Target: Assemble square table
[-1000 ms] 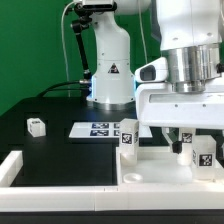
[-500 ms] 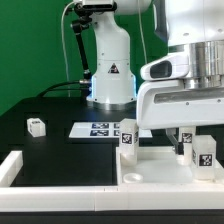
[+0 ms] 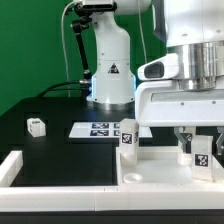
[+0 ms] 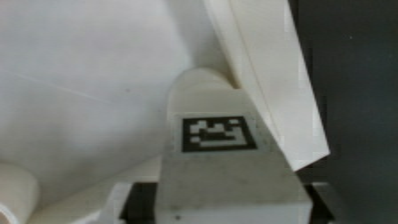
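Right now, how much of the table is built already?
Two legs stand upright on the white tabletop, so that looks done. The gripper straddles a third leg standing there too; that's in hand. A fourth leg lies loose on the black table.

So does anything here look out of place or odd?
One small white leg sits alone on the black table, off to the exterior view's left, away from the white tabletop where three legs stand. Nothing looks spilled or damaged.
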Controlling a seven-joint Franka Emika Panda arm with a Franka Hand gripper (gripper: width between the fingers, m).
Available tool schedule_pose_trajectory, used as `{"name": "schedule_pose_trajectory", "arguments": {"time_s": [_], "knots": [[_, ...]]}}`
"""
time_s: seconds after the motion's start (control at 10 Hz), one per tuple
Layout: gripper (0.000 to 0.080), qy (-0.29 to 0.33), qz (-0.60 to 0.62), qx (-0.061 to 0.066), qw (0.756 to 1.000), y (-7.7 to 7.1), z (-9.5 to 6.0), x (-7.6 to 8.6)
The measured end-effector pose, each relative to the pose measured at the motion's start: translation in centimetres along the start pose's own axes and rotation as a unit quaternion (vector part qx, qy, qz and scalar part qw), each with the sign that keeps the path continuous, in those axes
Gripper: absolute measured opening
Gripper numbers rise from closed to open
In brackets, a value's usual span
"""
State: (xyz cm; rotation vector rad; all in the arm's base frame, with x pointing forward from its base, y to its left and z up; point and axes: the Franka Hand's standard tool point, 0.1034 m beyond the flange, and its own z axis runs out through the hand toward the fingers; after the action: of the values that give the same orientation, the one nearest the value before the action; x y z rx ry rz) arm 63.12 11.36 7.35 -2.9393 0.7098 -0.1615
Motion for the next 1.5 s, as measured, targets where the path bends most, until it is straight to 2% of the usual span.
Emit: {"name": "schedule_pose_trajectory", "arguments": {"time_s": [0.1, 0.2, 0.3, 0.4, 0.5, 0.6, 0.7, 0.8, 0.9, 1.0, 1.1, 1.2, 1.3, 1.5], "knots": [[0.0288, -0.005, 0.091, -0.006, 0.996, 0.1, 0.0, -0.3], [0.0288, -0.021, 0.218, -0.022, 0.975, 0.1, 0.1, -0.5], [0.0288, -0.025, 0.344, -0.026, 0.938, -0.4, 0.1, -0.4], [0.0289, -0.042, 0.477, -0.016, 0.878, -0.8, 0.2, -0.6], [0.0289, -0.054, 0.519, -0.003, 0.853, -0.5, 0.2, -0.4], [0.029, -0.056, 0.554, -0.003, 0.831, -0.4, 0.3, -0.4], [0.029, -0.056, 0.571, -0.004, 0.819, -0.6, 0.3, -0.5], [0.029, -0.056, 0.567, -0.004, 0.822, -0.6, 0.3, -0.5], [0.029, -0.055, 0.547, -0.005, 0.835, -0.6, 0.3, -0.5], [0.0472, -0.035, 0.467, -0.009, 0.884, -0.9, 0.3, -0.6], [0.0587, -0.022, 0.358, -0.003, 0.934, -1.5, 0.3, -0.7], [0.0587, -0.014, 0.298, 0.004, 0.954, -1.6, 0.5, -0.8], [0.0637, -0.014, 0.267, 0.003, 0.964, -1.5, 0.5, -0.7], [0.0646, -0.013, 0.214, 0.004, 0.977, -1.4, 0.5, -0.7]]}}
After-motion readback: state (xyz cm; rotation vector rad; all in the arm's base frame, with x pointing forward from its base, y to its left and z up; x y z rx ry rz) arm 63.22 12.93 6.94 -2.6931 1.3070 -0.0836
